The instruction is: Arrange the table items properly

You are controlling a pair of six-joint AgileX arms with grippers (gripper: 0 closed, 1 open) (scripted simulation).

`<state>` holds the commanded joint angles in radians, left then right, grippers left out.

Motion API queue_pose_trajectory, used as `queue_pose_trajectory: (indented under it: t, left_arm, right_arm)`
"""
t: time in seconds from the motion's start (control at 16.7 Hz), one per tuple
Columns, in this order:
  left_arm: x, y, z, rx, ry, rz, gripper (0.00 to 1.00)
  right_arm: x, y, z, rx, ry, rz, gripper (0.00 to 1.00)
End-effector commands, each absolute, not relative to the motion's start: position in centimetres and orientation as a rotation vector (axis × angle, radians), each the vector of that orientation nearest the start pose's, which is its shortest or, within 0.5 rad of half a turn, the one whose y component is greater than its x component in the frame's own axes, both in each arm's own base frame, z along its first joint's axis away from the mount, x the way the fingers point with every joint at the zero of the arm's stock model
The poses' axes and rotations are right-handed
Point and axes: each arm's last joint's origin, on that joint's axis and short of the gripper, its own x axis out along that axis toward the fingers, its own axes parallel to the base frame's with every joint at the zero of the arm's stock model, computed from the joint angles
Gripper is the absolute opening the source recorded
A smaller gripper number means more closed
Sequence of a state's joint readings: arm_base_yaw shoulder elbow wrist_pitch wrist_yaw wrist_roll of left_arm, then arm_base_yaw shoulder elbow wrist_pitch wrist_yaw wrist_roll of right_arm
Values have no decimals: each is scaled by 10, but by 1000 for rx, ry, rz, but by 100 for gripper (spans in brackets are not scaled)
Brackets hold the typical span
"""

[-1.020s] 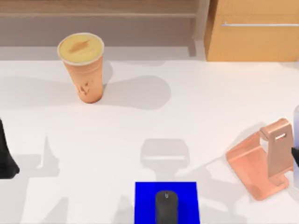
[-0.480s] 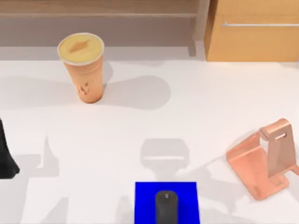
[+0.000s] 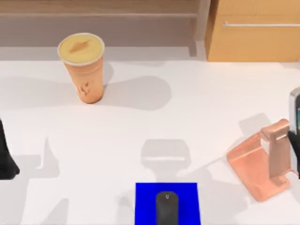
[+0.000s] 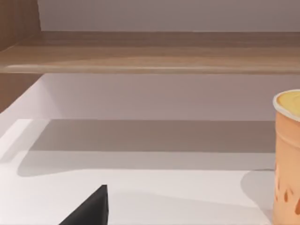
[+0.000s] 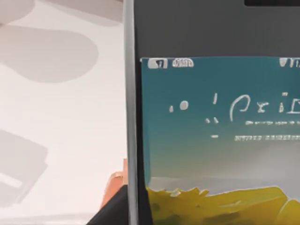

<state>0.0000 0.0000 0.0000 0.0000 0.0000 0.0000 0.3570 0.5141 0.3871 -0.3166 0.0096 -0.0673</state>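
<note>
The tall orange cup (image 3: 84,68) with a yellowish top stands upright at the back left, and it also appears in the left wrist view (image 4: 287,159). At the front centre, a dark-grey mouse (image 3: 167,207) lies on a blue mat (image 3: 144,202). My right gripper (image 3: 296,149) is at the table's right edge, shut on the silver-edged smartphone (image 3: 295,108). It holds the phone upright just above and behind the rose-gold stand (image 3: 262,161). The phone's screen (image 5: 215,140) is close up in the right wrist view. My left gripper (image 3: 5,161) is parked, open, at the left edge.
A wooden cabinet (image 3: 253,33) stands at the back right and a low wooden shelf (image 3: 98,9) runs along the back. Open white tabletop (image 3: 187,117) spreads between the cup, the mat and the stand.
The smartphone and right gripper slipped out past the right edge half a second ago. They are now back in view, higher above the stand. Cup, mouse and left arm are unmoved.
</note>
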Motion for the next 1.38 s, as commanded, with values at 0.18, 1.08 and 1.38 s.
queue_pose_trajectory:
  t: [0.18,1.08,1.38]
  left_arm:
    - [106,-1,160,0,0,0,100]
    - [106,-1,160,0,0,0,100]
    - [106,-1,160,0,0,0,100]
  right_arm:
    - [139,55,202,-130,446,406,0]
    - [143,58,196,-104,437,420,53]
    - [143,58,196,-104,437,420,90]
